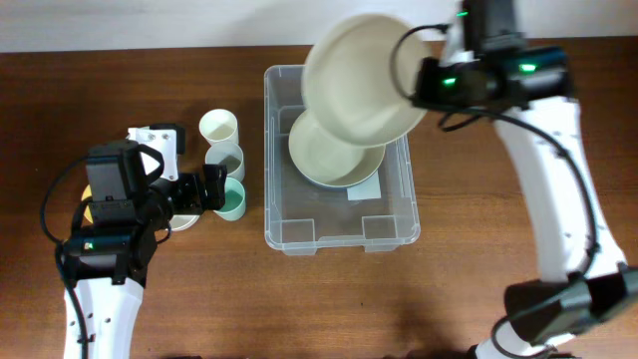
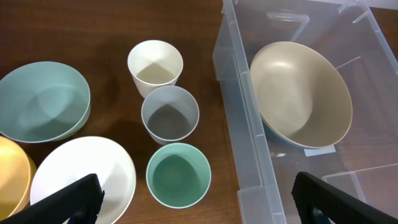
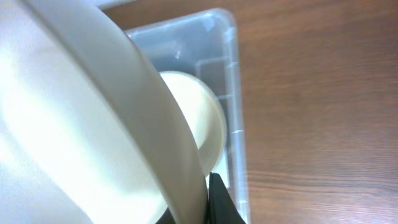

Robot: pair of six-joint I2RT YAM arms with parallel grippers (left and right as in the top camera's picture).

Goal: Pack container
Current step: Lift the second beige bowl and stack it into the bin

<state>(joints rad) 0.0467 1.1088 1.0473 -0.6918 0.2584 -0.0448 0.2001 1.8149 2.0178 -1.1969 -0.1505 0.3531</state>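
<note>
The clear plastic container (image 1: 299, 234) sits mid-table and holds one beige bowl (image 1: 334, 155); the container also shows in the left wrist view (image 2: 249, 143) with that bowl (image 2: 298, 93). My right gripper (image 1: 414, 80) is shut on the rim of a second large cream bowl (image 1: 359, 80), held tilted above the container's far end. In the right wrist view this bowl (image 3: 81, 124) fills the left part of the frame, with one finger (image 3: 217, 205) against its rim. My left gripper (image 2: 193, 202) is open and empty, above the green cup (image 2: 178, 174).
Left of the container stand a cream cup (image 2: 155, 65), a grey cup (image 2: 170, 115) and the green cup in a row. Further left lie a pale green bowl (image 2: 40, 99), a white bowl (image 2: 84, 174) and an orange bowl (image 2: 12, 177).
</note>
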